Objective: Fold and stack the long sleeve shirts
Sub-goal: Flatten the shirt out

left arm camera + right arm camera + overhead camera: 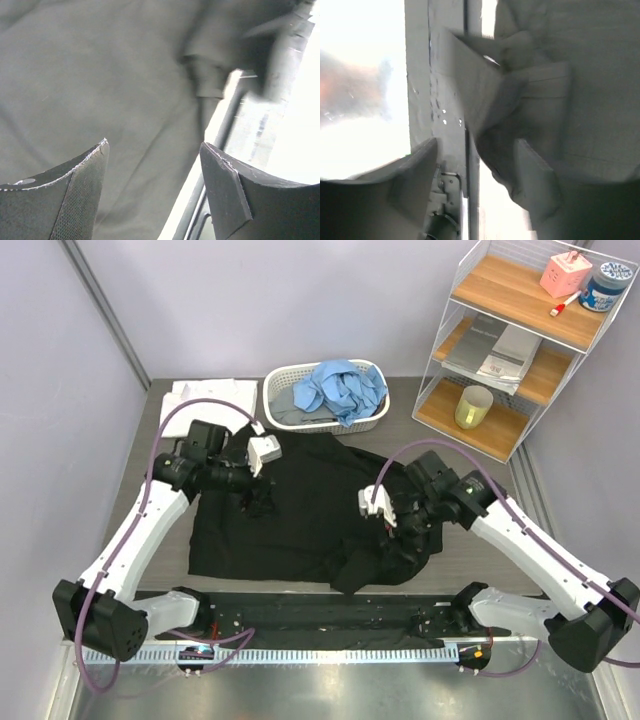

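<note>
The black shirt (300, 510) is spread on the table (410, 430) for folding. The left gripper (154, 145) at its 10 o'clock and the right gripper (476, 142) at 4 o'clock are held wide and empty, probably to grasp edges.

No legible text, brands, numbers or signs in any view; items on wire shelf (500, 285) were too small to read.
</note>
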`<state>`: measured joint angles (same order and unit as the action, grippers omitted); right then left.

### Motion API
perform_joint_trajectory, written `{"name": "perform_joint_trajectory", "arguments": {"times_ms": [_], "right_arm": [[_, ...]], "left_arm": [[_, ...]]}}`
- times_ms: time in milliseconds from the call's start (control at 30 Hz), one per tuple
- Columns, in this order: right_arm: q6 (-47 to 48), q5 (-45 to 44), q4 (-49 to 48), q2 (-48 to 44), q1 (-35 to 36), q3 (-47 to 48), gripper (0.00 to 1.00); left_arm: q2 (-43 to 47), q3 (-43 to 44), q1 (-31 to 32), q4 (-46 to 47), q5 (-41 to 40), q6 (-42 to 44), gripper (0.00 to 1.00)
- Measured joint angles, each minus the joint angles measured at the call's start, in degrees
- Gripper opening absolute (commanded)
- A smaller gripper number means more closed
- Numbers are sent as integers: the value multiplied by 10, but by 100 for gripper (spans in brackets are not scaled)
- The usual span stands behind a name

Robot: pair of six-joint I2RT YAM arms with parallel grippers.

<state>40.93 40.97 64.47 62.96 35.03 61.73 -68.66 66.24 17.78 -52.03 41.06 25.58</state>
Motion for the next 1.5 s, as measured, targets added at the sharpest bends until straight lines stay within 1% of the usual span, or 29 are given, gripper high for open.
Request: {"name": "perform_joint_trajectory", "arguments": {"times_ms": [100,167,233,300,333,367,433,467,533,567,667,767,867,900,933,967,1000,1033,1067,1133,1167,1267,1333,1367,1400,1433,1467,1500], "right_arm": [[8,-37,-14,-25,38,-24,74],[3,-67,-27,-41,42,-25,73],[-16,-105,-53,-56,29,-25,72],[-35,-116,-75,-59,-15,-25,66],[-45,-110,-83,-45,-62,-24,64],[-55,-108,-90,-30,-117,-22,60],[-73,-106,-99,29,-224,-7,53],[-78,-108,-101,61,-252,1,49],[-89,-107,-102,142,-290,21,48],[-96,-105,-104,191,-304,28,48],[-110,-103,-98,268,-319,28,47],[-122,-99,-91,302,-320,26,47],[-132,-103,-97,327,-319,25,46],[-134,-106,-100,336,-319,25,46],[-137,-112,-106,351,-319,25,46],[-140,-118,-110,362,-319,24,46],[-142,-125,-115,377,-319,24,46],[-143,-132,-121,390,-319,23,45],[-144,-143,-127,405,-319,22,45],[-151,-146,-126,413,-321,23,45],[-152,-148,-126,413,-322,23,45],[-157,-152,-127,414,-325,24,44],[-162,-154,-123,419,-325,30,45],[-164,-154,-120,423,-326,34,45],[-167,-155,-115,429,-326,40,45],[-170,-155,-112,432,-326,44,44],[-172,-157,-109,436,-326,49,45],[-173,-160,-108,438,-326,54,45]], "left_arm": [[2,-10,40,2,19,9,71],[-5,-24,71,7,15,16,71],[-17,-41,109,24,8,16,72],[-37,-52,142,48,0,5,72],[-50,-53,159,63,-5,0,72],[-66,-53,167,83,-12,-8,72],[-100,-53,207,127,-25,-23,70],[-116,-52,222,146,-30,-27,69],[-162,-44,258,183,-42,-37,68],[-187,-36,274,198,-46,-41,68],[-256,-6,308,235,-50,-49,68],[-316,25,330,266,-50,-61,69],[-357,42,344,285,-50,-69,67],[-367,43,348,289,-50,-70,65],[-376,44,352,291,-50,-70,62],[-381,43,355,291,-51,-70,47],[-386,43,358,290,-53,-68,35],[-389,42,362,290,-56,-66,25],[-390,40,369,290,-61,-55,12],[-387,35,380,290,-68,-52,3],[-383,29,388,290,-73,-47,0],[-329,-6,421,283,-93,-37,0],[-274,-17,459,261,-110,-29,2],[-253,-17,479,253,-114,-27,11],[-224,-17,511,244,-124,-22,14],[-207,-17,536,238,-129,-15,16],[-191,-17,570,228,-133,-9,21],[-180,-18,600,219,-135,-3,23]]}}
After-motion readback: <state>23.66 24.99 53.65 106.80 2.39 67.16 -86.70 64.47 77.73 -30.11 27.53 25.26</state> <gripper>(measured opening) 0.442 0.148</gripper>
